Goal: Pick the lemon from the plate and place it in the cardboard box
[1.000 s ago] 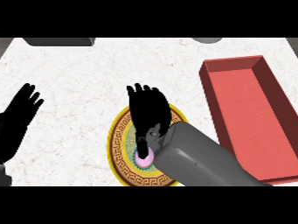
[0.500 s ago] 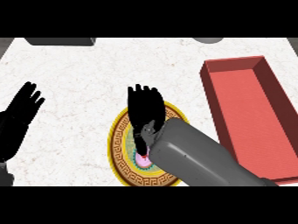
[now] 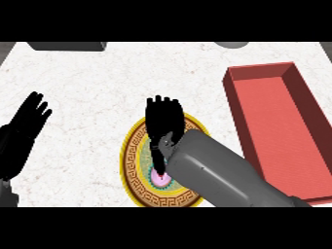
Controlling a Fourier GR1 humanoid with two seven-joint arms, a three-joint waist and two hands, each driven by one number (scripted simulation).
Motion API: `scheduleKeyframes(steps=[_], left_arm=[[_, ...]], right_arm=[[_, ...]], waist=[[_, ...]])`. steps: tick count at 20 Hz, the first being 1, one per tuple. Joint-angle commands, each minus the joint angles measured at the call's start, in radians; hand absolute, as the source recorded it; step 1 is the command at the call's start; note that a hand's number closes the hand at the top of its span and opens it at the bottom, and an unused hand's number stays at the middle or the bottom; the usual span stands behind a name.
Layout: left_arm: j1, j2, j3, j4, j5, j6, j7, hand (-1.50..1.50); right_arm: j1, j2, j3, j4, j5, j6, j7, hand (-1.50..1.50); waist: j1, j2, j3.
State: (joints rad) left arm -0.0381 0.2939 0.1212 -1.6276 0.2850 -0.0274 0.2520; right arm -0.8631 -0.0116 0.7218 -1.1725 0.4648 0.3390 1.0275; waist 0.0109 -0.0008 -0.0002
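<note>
Right hand [image 3: 162, 116] lies over the round gold-rimmed patterned plate [image 3: 134, 170], fingers straight and released, tips past the far rim. Lemon visible on the plate at the thumb's tip, looking pink. Red rectangular cardboard box [image 3: 287, 131] right of the fingers. Left hand [image 3: 26, 121] rests, fingers extended.

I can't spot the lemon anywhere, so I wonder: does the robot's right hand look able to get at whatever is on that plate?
Probably yes. The right hand is directly over the plate with only the lemon between them. The lemon itself is in view at the thumb's tip, looking pink.
</note>
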Motion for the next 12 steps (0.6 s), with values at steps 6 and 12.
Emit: scheduleKeyframes(steps=[6, 12], left_arm=[[0.001, -0.028, -0.005, -0.003, -0.037, 0.012, 0.002, 0.0], [0.016, -0.01, 0.034, -0.033, 0.01, -0.031, 0.025, 0.0]], right_arm=[[-0.008, 0.011, 0.005, 0.091, 0.013, 0.017, 0.04, -1.5], [0.016, 0.011, 0.048, 0.1, -0.029, -0.017, 0.066, -1.5]], waist=[[0.001, 0.002, 0.0], [0.004, 0.001, 0.0]])
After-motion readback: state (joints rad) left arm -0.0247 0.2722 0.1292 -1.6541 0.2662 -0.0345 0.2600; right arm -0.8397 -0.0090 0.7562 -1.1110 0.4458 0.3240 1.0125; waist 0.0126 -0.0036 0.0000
